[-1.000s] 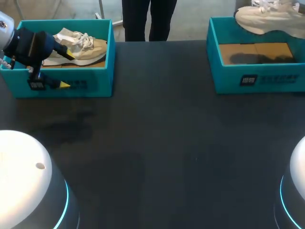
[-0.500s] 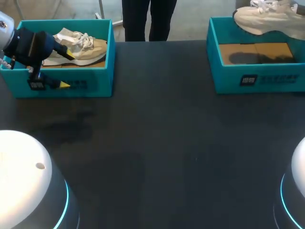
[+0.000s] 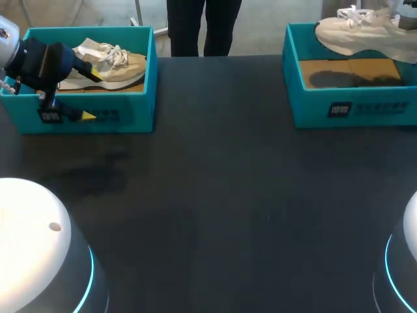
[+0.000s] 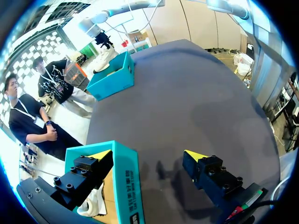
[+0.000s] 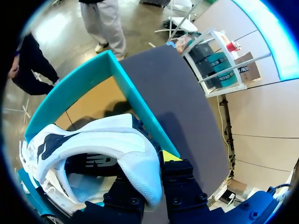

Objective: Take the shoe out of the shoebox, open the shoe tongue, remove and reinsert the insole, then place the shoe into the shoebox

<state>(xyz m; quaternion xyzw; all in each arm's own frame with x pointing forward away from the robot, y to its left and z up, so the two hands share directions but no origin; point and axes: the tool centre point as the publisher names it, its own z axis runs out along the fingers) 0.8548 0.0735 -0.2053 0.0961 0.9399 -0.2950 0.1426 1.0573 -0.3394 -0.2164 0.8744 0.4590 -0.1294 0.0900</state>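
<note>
Cream lace-up shoe point(image 3: 365, 32), navy-trimmed, in right pincer point(image 5: 150, 167) over teal shoebox point(image 3: 352, 107)

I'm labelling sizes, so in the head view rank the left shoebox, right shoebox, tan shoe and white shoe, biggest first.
1. Left shoebox and right shoebox: alike, not ranked.
2. White shoe: looks slightly larger, though it hangs nearer the camera, so unsure.
3. Tan shoe, partly hidden by the left gripper.

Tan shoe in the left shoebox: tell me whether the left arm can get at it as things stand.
Probably yes. The left gripper is open, hovering above the shoebox, near the uncovered tan shoe. It would likely have to line up and lower first.
</note>
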